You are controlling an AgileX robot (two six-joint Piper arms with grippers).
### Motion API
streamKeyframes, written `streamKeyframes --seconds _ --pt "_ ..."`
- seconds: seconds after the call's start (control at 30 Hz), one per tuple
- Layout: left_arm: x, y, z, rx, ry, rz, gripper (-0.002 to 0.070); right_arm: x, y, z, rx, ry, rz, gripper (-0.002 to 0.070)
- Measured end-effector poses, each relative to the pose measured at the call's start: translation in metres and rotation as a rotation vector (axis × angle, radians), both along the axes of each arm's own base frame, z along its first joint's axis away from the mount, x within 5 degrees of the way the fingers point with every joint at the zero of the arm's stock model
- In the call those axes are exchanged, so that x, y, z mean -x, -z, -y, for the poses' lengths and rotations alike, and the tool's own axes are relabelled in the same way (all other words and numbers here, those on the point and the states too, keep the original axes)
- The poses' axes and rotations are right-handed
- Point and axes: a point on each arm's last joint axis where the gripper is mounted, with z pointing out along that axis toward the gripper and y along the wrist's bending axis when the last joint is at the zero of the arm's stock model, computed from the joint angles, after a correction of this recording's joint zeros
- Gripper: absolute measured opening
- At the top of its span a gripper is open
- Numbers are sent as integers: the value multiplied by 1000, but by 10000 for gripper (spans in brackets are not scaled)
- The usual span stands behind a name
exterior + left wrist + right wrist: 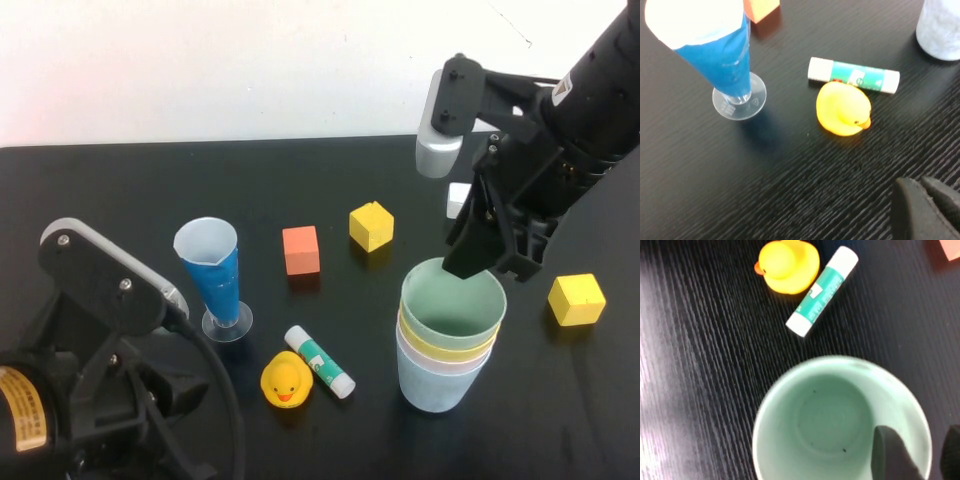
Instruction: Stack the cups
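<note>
The four cups stand nested in one stack at the table's front right: the green cup point(455, 300) on top, then the yellow point(446, 348), the pink point(440, 366) and the light blue cup point(434, 392) at the bottom. My right gripper point(480, 262) is over the far rim of the green cup point(825, 415). Its jaws are apart and straddle that rim, one finger point(892, 455) inside the cup and the other outside. My left gripper point(926, 200) is shut and empty, well above the table near the front left. The light blue cup's side point(940, 30) shows in the left wrist view.
A tall blue cone glass point(215, 272) stands at the left. A yellow duck point(285, 380) and a glue stick point(320, 361) lie left of the stack. An orange cube point(300, 250) and a yellow cube point(371, 226) sit behind them. Another yellow cube point(576, 299) lies to the stack's right.
</note>
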Motion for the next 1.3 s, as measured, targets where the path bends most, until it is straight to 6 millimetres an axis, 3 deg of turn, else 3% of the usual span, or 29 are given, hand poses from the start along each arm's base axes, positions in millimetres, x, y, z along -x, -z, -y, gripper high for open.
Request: streamKeyframes --seconds 0.17,0.33,0.5,0.67,0.93,1.1,1.3 --pt "1 3 -5 -68 -3 -15 1 3 -5 1 -11 38 -6 207" --pt "10 9 -17 -45 -64 7 1 23 -30 10 -58 43 58 118" --pt "37 26 -40 118 -142 64 1 69 -58 29 -197 76 200 39" --pt "54 32 -63 222 -224 174 1 120 -70 52 -377 101 405 4" --pt "59 19 -82 278 -312 350 1 195 -42 92 -514 144 647 -1" --pt "59 19 -83 281 -317 353 1 220 -16 105 -524 152 658 -1" --pt "59 19 -82 280 -316 356 1 231 5 110 -516 152 639 -1"
